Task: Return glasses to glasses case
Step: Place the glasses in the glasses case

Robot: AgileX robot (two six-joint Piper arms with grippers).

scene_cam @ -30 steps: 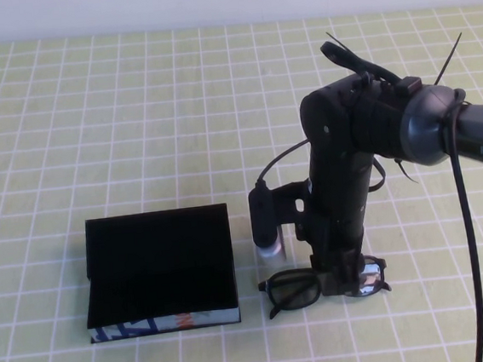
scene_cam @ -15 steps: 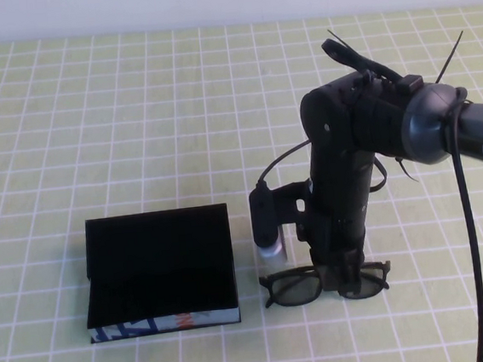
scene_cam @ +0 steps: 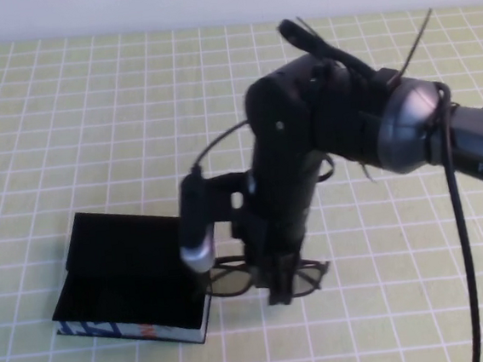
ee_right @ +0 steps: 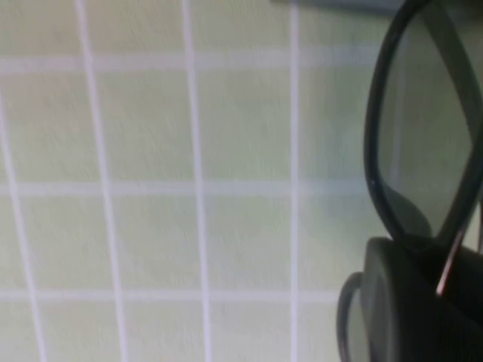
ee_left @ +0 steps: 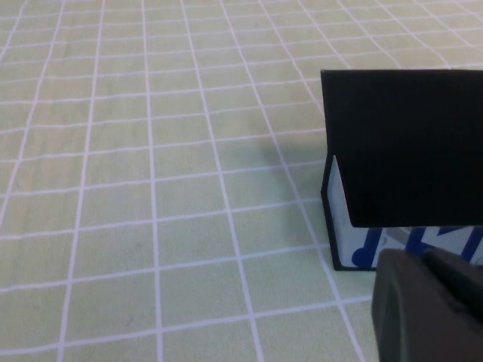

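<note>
The glasses (scene_cam: 234, 277), dark-framed with greyish lenses, hang level above the mat with their left lens over the right edge of the glasses case (scene_cam: 112, 262). My right gripper (scene_cam: 280, 292) points down and is shut on the glasses at the bridge. In the right wrist view one lens (ee_right: 423, 136) fills the side above the right gripper (ee_right: 445, 290). The black case lies open, lid raised behind it and blue-and-white side (scene_cam: 110, 329) facing front. The left wrist view shows the case (ee_left: 407, 143) close by, with my left gripper (ee_left: 430, 309) just in front of its patterned wall.
A green mat with a white grid (scene_cam: 65, 121) covers the table. The right arm's cable (scene_cam: 468, 236) hangs down at the right. A small camera module (scene_cam: 195, 228) on the right wrist sits above the case's right end.
The right gripper closed on the glasses, lifted them off the mat and carried them left to the case's right edge. The case looks slightly shifted and turned.
</note>
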